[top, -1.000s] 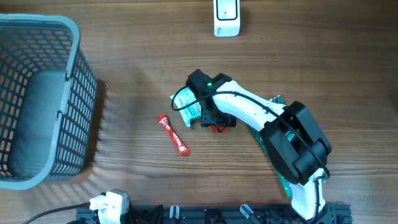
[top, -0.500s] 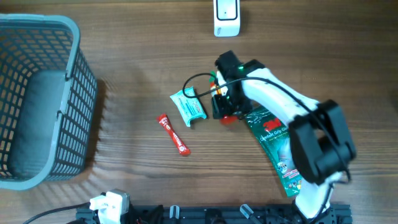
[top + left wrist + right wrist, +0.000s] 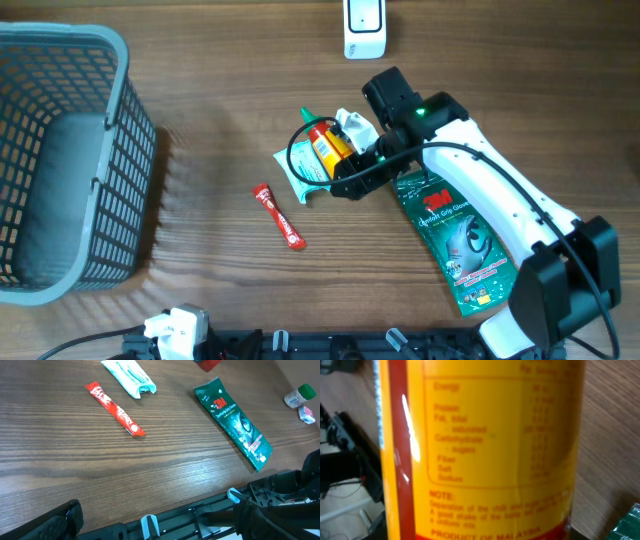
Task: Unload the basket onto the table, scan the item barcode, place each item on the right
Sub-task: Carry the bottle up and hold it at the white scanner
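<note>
My right gripper (image 3: 340,158) is shut on a yellow bottle (image 3: 325,147) with a red band and a green cap (image 3: 306,117). It holds the bottle tilted above the table, just below the white scanner (image 3: 365,28) at the far edge. The bottle's label (image 3: 490,450) fills the right wrist view with nutrition text; no barcode shows and the fingers are hidden. My left gripper (image 3: 160,527) hangs open over the near table edge, its dark fingers (image 3: 62,520) wide apart with nothing between them.
A teal packet (image 3: 303,170) lies under the held bottle. A red stick sachet (image 3: 279,216) lies to its left. A green 3M glove pack (image 3: 455,240) lies under the right arm. A grey mesh basket (image 3: 110,150) stands at the left.
The right arm has lifted the bottle off the table. The bottle has turned so its yellow side and green cap now show from above.
</note>
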Motion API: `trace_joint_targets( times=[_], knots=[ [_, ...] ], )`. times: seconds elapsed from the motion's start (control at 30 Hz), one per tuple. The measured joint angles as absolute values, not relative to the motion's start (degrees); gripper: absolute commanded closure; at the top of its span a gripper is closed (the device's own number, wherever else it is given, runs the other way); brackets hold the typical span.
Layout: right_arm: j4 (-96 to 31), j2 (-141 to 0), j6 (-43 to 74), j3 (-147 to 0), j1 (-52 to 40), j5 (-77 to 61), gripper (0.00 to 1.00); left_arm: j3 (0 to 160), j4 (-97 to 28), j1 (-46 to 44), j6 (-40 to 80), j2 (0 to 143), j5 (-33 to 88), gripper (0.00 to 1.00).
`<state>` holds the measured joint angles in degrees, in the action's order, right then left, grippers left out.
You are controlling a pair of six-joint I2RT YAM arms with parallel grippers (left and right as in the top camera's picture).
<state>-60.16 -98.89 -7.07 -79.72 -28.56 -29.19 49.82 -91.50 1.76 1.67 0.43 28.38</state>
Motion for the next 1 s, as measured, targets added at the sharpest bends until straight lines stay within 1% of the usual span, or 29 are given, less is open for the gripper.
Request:
trace_joint_targets(
  times=[0.23,0.43,0.6,0.77,0.87,1.0],
  knots=[
    [-68.38,-90.08,-13.89,-79.72,-28.56,-35.24,0.54,49.82,-91.5,1.76,1.65,0.43,28.38,0.0],
    [-75.46,-77.91,-19.75,-79.72,-28.56,-38.17,0.53,49.82,-91.5,1.76,1.67,0.43,28.38,0.0],
    [-78.48,-67.92,-21.96,-79.26,-28.56,-40.71,0.53,49.82,-91.53,1.76,1.65,0.43,28.38,0.0],
    [-76.34,-61.39,-22.28,-70.76,-28.56,-45.47,0.53,49.82,-91.5,1.76,1.67,0.43,28.38,0.0],
    [-71.07,-59.7,-19.51,-63.53,-28.56,-47.33,0.53,49.82,-91.53,1.76,1.65,0.43,28.38,0.0],
    [-67.2,-59.72,-15.62,-59.46,-28.56,-47.88,0.53,49.82,-91.5,1.76,1.67,0.43,28.38,0.0]
  ],
)
